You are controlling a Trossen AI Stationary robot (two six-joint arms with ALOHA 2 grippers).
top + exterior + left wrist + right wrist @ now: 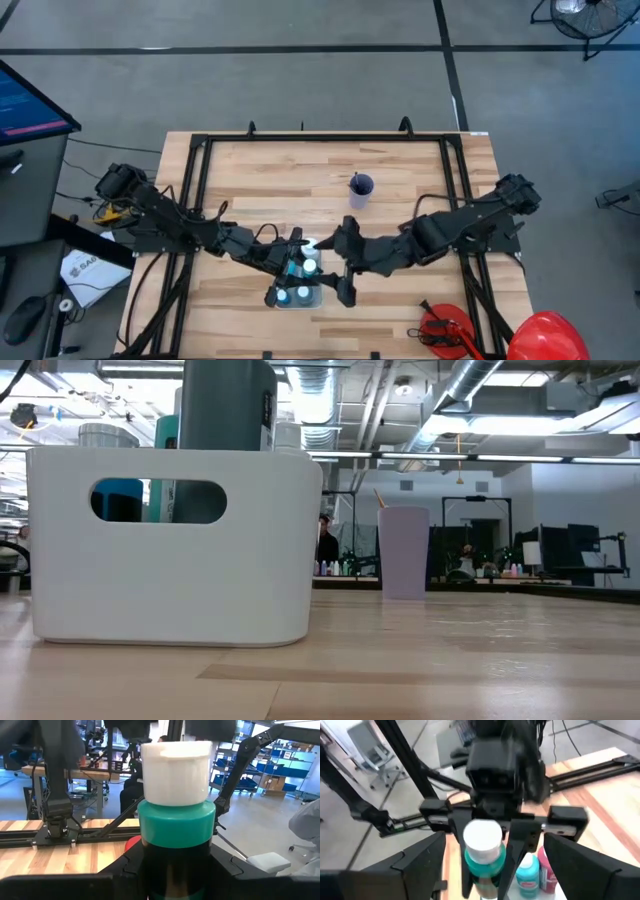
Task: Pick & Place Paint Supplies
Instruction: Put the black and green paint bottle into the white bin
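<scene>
A teal paint bottle [176, 820] with a white cap [482, 839] stands upright in my left gripper [298, 252], just above the far side of a small white bin [297, 300]. The bin holds more white-capped bottles, among them a light blue one [527, 870] and a red one [547, 872]. My right gripper [500, 867] faces the left one from the bin's right side [345, 275]. It is open, with its fingers spread wide on either side of the teal bottle and apart from it. In the low view the bin [170, 550] fills the left half. My left gripper pinches the teal bottle's body [175, 865] below its teal shoulder, between the two fingers [125, 872]. The fingers come roughly level from the table's left. The bottle stands upright, cap on top, lifted above the bottles in the bin.
A purple cup [360, 187] holding a thin brush stands beyond the bin, toward the far edge. A red holder with dark tools [445, 330] and a big red helmet-like thing [545, 335] sit at the near right corner. Black frame rails [195, 190] run along the table's sides.
</scene>
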